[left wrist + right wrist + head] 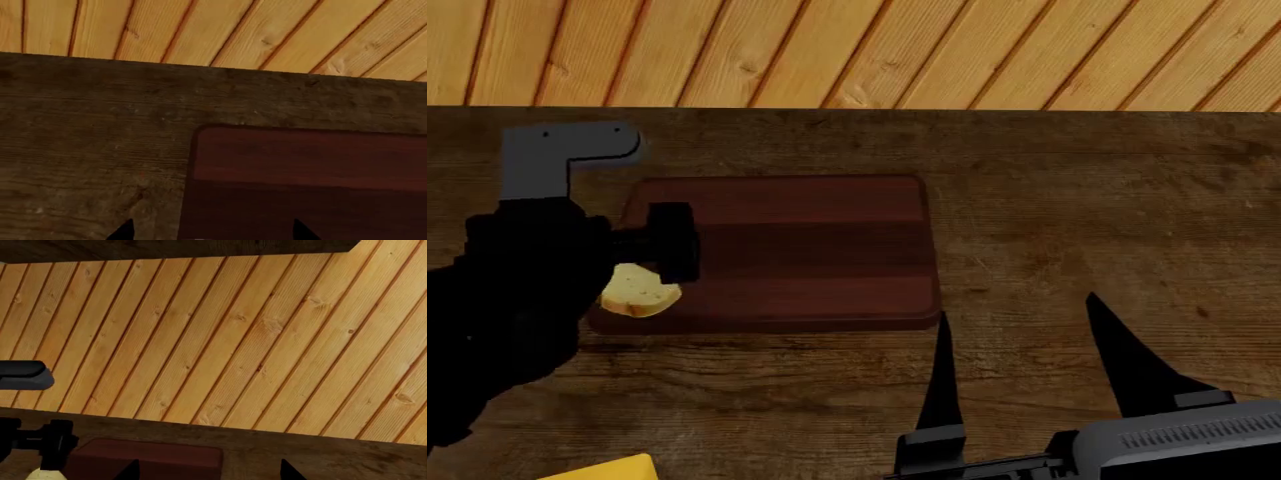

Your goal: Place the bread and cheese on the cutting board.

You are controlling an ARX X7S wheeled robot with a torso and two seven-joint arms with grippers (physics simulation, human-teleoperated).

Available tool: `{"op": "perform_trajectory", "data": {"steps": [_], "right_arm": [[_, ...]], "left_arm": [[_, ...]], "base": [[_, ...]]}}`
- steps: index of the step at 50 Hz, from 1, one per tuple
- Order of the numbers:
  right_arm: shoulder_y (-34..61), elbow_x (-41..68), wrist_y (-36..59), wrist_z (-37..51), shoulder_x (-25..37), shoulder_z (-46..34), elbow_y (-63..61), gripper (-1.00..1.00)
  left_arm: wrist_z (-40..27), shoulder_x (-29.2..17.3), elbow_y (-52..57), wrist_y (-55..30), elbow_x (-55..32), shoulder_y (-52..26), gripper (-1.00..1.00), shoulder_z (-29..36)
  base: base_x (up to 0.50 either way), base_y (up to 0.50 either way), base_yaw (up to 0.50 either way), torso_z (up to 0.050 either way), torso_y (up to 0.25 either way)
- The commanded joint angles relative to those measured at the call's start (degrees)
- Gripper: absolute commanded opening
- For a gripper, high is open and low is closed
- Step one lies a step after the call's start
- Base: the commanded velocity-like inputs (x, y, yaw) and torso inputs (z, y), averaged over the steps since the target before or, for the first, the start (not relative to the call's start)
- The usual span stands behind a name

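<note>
Right gripper: nearest the head camera, low at the right of that view; its two dark pointed fingers stood wide apart with nothing between them, hovering over bare countertop beside the board's near right corner.
Left gripper: at the left end of the board, just above the bread; from the head view I could not tell whether its jaws were parted or holding anything. In the left wrist view only two dark finger tips showed at the frame's edge, set apart over the board's corner.
Bread: lay on the near left corner of the cutting board, pale crumb up, crust toward the left edge, partly hidden by the left arm.
Cheese: only a yellow corner showed at the bottom left of the head view, on the countertop, well apart from the board.
Cutting board: flat on the countertop, dark reddish stripes, otherwise bare.
Wall: pale wooden planks behind the counter.
</note>
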Motion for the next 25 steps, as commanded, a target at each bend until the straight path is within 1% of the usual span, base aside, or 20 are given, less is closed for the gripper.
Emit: {"op": "perform_trajectory", "data": {"steps": [1, 2, 3, 4, 5, 10, 13, 19, 22, 23, 25], "right_arm": [[-0.01, 0.13, -0.22, 0.14, 0.2, -0.12, 0.05, 1.0], [-0.03, 0.13, -0.3, 0.13, 0.2, -0.12, 0.12, 1.0], [-0.04, 0.14, -0.29, 0.16, 0.22, -0.12, 0.11, 1.0], [-0.03, 0.16, -0.28, 0.18, 0.24, -0.13, 0.11, 1.0], [0.08, 0.16, -0.16, 0.26, 0.23, -0.21, 0.16, 1.0], [0.12, -0.06, -0.24, 0.34, 0.28, -0.56, 0.29, 1.0], [0.07, -0.21, -0.45, 0.29, 0.28, -0.75, 0.52, 1.0], [-0.09, -0.01, -0.4, 0.54, 0.48, -0.6, 0.07, 1.0], [-0.01, 0.2, -0.18, 0.71, 0.56, -0.51, -0.14, 1.0], [-0.01, 0.21, -0.19, 0.73, 0.58, -0.52, -0.14, 1.0], [0.04, 0.08, -0.16, 0.78, 0.57, -0.77, -0.14, 1.0]], "left_arm": [[-3.62, -1.4, 7.44, 4.81, -3.65, 2.73, 1.0, -6.96], [-3.2, -1.53, 8.31, 6.2, -3.61, 3.31, 1.0, -7.39], [-1.62, -2.52, 12.59, 10.37, -2.16, 5.6, 1.0, -7.18], [-1.19, -2.81, 13.79, 11.47, -1.95, 6.42, 1.0, -7.25], [-0.96, -3.55, 14.8, 10.63, -1.7, 6.8, 1.0, -6.39], [-2.08, -5.42, 19.37, 10.81, -4.13, 8.8, 1.0, -9.09], [-2.35, -7.19, 24.14, 11.26, -5.44, 11.01, 1.0, -10.46], [-4.48, -10.5, 33.3, 8.24, -10.13, 14.14, 1.0, -12.73], [-6.36, -13.95, 40.79, 6.5, -12.07, 15.75, 1.0, -14.1], [-6.41, -13.98, 40.87, 6.48, -12.12, 15.78, 1.0, -14.12], [-5.69, -17.01, 46.92, 7.02, -13.1, 18.17, 1.0, -15.5]], "base": [[0.0, 0.0, 0.0, 0.0, 0.0], [0.0, 0.0, 0.0, 0.0, 0.0], [0.0, 0.0, 0.0, 0.0, 0.0], [0.0, 0.0, 0.0, 0.0, 0.0], [0.0, 0.0, 0.0, 0.0, 0.0], [0.0, 0.0, 0.0, 0.0, 0.0], [0.0, 0.0, 0.0, 0.0, 0.0], [0.0, 0.0, 0.0, 0.0, 0.0], [0.0, 0.0, 0.0, 0.0, 0.0], [0.0, 0.0, 0.0, 0.0, 0.0], [0.0, 0.0, 0.0, 0.0, 0.0]]}}
